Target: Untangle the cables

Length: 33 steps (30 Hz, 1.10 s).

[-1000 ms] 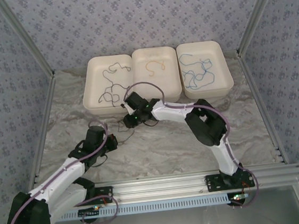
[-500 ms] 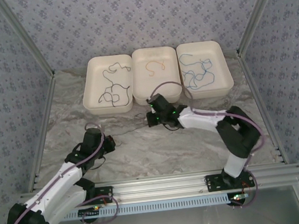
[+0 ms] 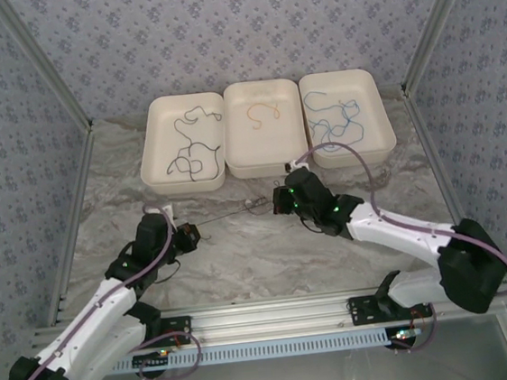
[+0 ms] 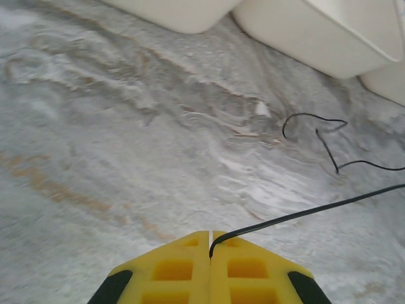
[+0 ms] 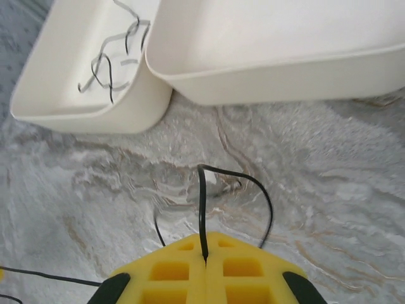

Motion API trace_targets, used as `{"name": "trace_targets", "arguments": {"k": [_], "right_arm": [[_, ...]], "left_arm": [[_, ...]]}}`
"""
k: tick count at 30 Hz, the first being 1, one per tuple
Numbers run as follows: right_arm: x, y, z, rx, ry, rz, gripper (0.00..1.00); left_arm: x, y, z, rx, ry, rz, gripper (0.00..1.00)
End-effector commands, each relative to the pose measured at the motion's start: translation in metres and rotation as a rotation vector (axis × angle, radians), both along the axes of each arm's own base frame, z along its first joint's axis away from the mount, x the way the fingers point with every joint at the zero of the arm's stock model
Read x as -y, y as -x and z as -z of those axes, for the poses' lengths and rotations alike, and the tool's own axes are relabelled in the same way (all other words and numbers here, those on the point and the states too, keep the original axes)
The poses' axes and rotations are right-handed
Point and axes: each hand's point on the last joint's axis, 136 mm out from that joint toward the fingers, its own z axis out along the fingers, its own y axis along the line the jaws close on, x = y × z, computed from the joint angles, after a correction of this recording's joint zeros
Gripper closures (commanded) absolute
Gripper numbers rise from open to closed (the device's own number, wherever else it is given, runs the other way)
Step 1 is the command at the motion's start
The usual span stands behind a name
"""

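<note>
The right gripper [image 3: 280, 198] has been shifted since a second ago: from in front of the middle tray's [image 3: 270, 172] left corner to just in front of its right corner. Its jaws, partly apart then, are now clamped on the black cable [image 3: 229, 215]. In the right wrist view the yellow fingers [image 5: 183, 269] are pressed together, the strand [image 5: 201, 202] is pinched in the seam, and a small loop is left standing ahead of them.

The left gripper [image 3: 190, 236] has barely been moved. It is kept well in front and to the left of the middle tray, clenched on the other end. In the left wrist view the strand [image 4: 304, 212] is seen leaving the closed fingers [image 4: 183, 266] to the right.

Result: the slack bunch seen earlier has been drawn out into a nearly straight line above the table [image 3: 270, 261], in front of the middle tray, with a tangle of several loops left close to the right gripper.

Other cables are already sorted:
- orange cable [image 3: 263, 112] inside the middle tray
- black cables [image 3: 186, 152] in the left tray [image 3: 185, 184] beside it
- blue cables [image 3: 333, 127] in the right tray [image 3: 354, 157] on its other side

Judged: this strand is nearly freed; likely the last one out, and to be dropped in the left tray.
</note>
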Motion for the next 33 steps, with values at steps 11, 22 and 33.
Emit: {"name": "trace_targets", "arguments": {"k": [11, 22, 33], "right_arm": [[0.139, 0.014, -0.043, 0.125, 0.289, 0.568, 1.0], [0.082, 0.03, 0.082, -0.341, 0.168, 0.43, 1.0], [0.037, 0.039, 0.076, -0.437, -0.039, 0.288, 0.46]], "left_arm": [[0.12, -0.003, -0.019, 0.013, -0.203, 0.493, 1.0], [0.111, 0.02, 0.046, -0.06, -0.779, 0.667, 1.0], [0.082, 0.019, 0.026, -0.038, -0.881, 0.585, 1.0]]}}
